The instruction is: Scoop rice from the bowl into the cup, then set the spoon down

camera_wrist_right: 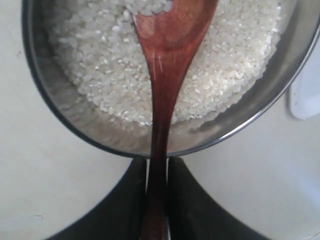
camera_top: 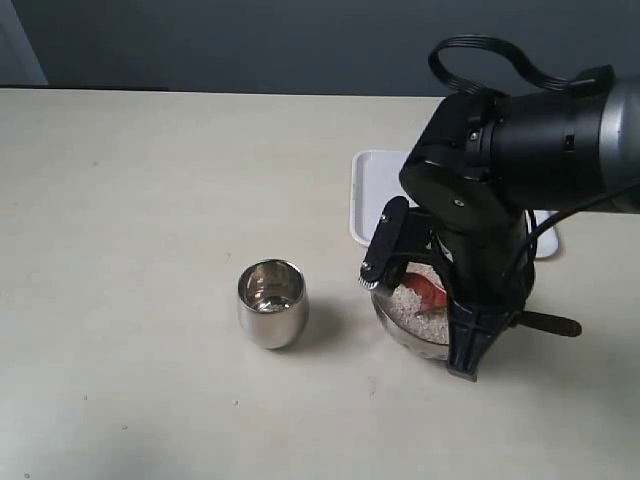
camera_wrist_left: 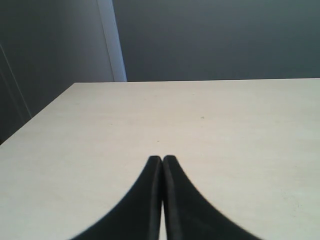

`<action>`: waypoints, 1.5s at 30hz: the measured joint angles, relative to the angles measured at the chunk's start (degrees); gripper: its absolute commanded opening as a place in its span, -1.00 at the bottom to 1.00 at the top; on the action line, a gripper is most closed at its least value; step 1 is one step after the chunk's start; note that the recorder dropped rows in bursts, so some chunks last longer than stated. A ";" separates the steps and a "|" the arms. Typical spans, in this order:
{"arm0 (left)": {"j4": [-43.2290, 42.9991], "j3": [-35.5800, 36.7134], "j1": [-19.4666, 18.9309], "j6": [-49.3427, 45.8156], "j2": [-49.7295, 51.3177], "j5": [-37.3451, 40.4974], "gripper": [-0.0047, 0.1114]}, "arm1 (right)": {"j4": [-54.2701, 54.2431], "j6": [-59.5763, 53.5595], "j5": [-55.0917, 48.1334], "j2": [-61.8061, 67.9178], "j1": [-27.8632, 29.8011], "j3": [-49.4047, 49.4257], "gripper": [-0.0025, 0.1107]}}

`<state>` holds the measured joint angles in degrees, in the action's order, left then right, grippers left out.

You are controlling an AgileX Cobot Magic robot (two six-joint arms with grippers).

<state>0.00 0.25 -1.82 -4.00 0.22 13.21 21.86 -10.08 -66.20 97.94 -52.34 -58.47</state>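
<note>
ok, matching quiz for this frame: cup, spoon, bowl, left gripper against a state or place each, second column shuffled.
1 cup
2 spoon
3 bowl
4 left gripper

A shut on nothing, above the table
B holds the rice
C clamped in the right gripper, scoop in the rice
D upright on the table, apart from the bowl, left of it in the exterior view

Pairs: 1-D, 2-C, 3-B, 4-A

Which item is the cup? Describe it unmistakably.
On the pale table, find the black arm over the bowl of rice. The cup stands alone left of that bowl in the exterior view. It is narrower than the bowl, rounded shiny steel, no handle.
</note>
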 measured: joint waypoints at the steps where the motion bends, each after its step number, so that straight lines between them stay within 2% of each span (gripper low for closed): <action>1: 0.00 0.00 0.00 0.00 0.00 0.00 -0.91 | 0.00 0.00 0.00 0.00 0.00 0.00 -0.97; 21: 0.00 0.00 0.00 0.00 0.00 0.00 -0.91 | -2.98 0.00 0.13 -3.71 0.43 0.00 -0.97; 28: 0.00 0.00 0.00 0.00 0.00 0.00 -0.91 | -6.60 -0.42 0.81 -4.19 5.85 0.00 -0.97; 45: 0.00 0.00 0.00 0.00 0.00 0.00 -0.91 | -13.45 -5.79 3.36 -4.80 12.33 0.00 -0.97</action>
<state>0.00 0.25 -1.82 -4.00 0.22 13.21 8.42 -15.87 -62.84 93.14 -40.02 -58.47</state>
